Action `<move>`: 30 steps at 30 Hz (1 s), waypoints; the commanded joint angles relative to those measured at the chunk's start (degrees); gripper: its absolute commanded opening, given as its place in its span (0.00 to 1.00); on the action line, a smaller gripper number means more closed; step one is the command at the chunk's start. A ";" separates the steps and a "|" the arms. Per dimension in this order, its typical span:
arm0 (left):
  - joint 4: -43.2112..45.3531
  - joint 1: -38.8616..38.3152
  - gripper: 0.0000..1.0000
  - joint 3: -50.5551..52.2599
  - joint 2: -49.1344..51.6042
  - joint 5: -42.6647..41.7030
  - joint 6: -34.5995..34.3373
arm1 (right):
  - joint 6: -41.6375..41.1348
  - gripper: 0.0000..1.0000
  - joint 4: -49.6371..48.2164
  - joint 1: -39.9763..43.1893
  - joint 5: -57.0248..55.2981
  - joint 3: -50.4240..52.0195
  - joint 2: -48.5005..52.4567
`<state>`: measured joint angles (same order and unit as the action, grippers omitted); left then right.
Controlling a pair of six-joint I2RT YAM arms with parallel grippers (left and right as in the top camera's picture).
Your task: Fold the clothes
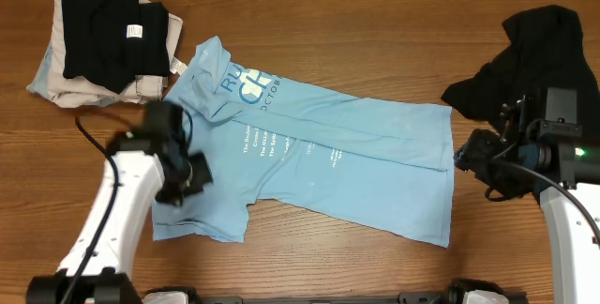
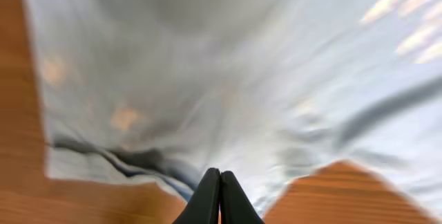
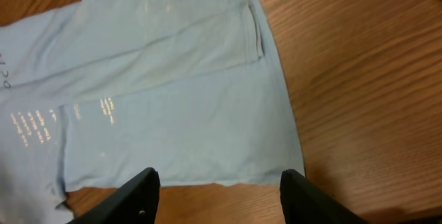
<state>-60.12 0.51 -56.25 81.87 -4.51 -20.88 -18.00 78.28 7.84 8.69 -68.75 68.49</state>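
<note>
Though small, "OCTOB" on blue T-shirt (image 1: 375, 154)

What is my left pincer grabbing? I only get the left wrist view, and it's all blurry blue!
Observer: Your left pincer is shut on nothing, above the light blue T-shirt, at its sleeve end. The shirt lies partly folded over, lettering up.
Operator: Where's the other pincer?
Observer: The right pincer hangs open over the shirt's opposite end, the bottom hem, gripping nothing.
Operator: Are there more clothes?
Observer: Yes, a black garment lies crumpled just past that hem, on the right.
</note>
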 commanded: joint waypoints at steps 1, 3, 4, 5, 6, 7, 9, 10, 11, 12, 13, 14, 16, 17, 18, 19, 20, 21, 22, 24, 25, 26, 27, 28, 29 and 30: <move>-2.38 0.20 0.04 -7.32 -0.11 -0.02 2.34 | -0.04 0.59 1.18 -0.07 2.16 0.24 0.81; -3.43 0.20 0.04 -8.33 -0.11 -0.24 2.49 | -0.07 0.59 2.01 -0.20 2.16 0.24 1.16; -4.15 0.20 0.04 -8.24 -0.11 -0.46 2.47 | -0.04 0.59 2.21 -0.35 2.16 0.24 1.36; -4.85 0.17 0.04 -7.89 0.02 -0.68 2.45 | -0.04 0.60 2.25 -0.52 2.14 0.24 1.44; -5.44 0.15 0.06 -7.39 0.04 -1.25 2.43 | -0.04 0.60 2.23 -0.70 2.14 0.24 1.55; -5.95 0.15 0.21 -6.54 0.11 -1.81 1.90 | -0.04 0.61 2.10 -0.90 2.14 0.24 1.62; -6.05 0.15 0.36 -4.46 0.11 -2.62 0.37 | -0.04 0.63 1.70 -1.25 2.14 0.24 1.73; -5.84 0.15 0.40 -3.21 0.13 -2.60 -0.52 | -0.04 0.63 1.49 -1.40 2.10 0.24 1.73; -5.16 0.15 0.44 -1.44 0.15 -2.60 -1.25 | -0.02 0.64 1.25 -1.42 2.12 0.24 1.73; -4.28 0.15 0.46 0.20 0.15 -2.60 -1.62 | 0.02 0.64 1.03 -1.42 2.10 0.24 1.73; -2.97 0.15 0.47 2.27 0.15 -2.60 -1.66 | 0.28 0.64 0.85 -1.42 2.03 0.24 1.73; -1.79 0.15 0.46 4.09 0.15 -2.60 -1.64 | 0.42 0.64 0.66 -1.42 1.88 0.24 1.73; 2.43 0.15 0.43 9.84 0.15 -2.60 -2.32 | 0.44 0.67 -0.07 -1.40 1.42 0.24 1.73; 4.28 0.15 0.43 11.96 0.15 -2.60 -2.91 | 0.44 0.68 -0.28 -1.40 1.42 0.24 1.73; 5.62 0.15 0.43 13.46 0.15 -2.60 -3.32 | 0.44 0.68 -0.55 -1.40 1.42 0.26 1.73; 7.04 0.15 0.43 14.91 0.15 -2.60 -3.65 | 0.44 0.68 -0.87 -1.40 1.36 0.26 1.73; 8.52 0.15 0.44 16.28 0.15 -2.58 -3.89 | 0.46 0.69 -1.07 -1.40 1.27 0.26 1.73; 10.21 0.15 0.45 17.75 0.15 -2.58 -4.02 | 0.66 0.69 -1.25 -1.40 1.27 0.26 1.73; 11.63 0.15 0.46 18.84 0.15 -2.60 -4.02 | 1.01 0.69 -1.44 -1.40 1.27 0.26 1.73; 15.19 0.15 0.49 21.84 0.15 -2.56 -4.00 | 1.70 0.69 -1.77 -1.40 1.27 0.26 1.73; 16.48 0.15 0.50 22.93 0.15 -2.58 -4.02 | 1.70 0.69 -1.84 -1.40 1.27 0.26 1.75; 17.55 0.15 0.51 23.87 0.15 -2.60 -4.04 | 1.70 0.70 -1.86 -1.40 1.25 0.26 1.75; 18.58 0.15 0.54 24.55 0.15 -2.58 -4.04 | 1.70 0.70 -1.88 -1.40 1.27 0.26 1.75; 19.52 0.15 0.57 24.98 0.15 -2.56 -4.02 | 1.70 0.70 -1.90 -1.40 1.25 0.26 1.75; 20.00 0.15 0.59 25.03 0.15 -2.56 -4.02 | 1.70 0.70 -1.92 -1.40 1.27 0.26 1.75; 20.52 0.15 0.61 25.00 0.15 -2.56 -4.02 | 1.70 0.70 -1.92 -1.40 1.27 0.26 1.73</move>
<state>-42.94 0.47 -34.50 80.09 -7.46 -24.62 -16.91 76.64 6.70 10.20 -68.62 70.04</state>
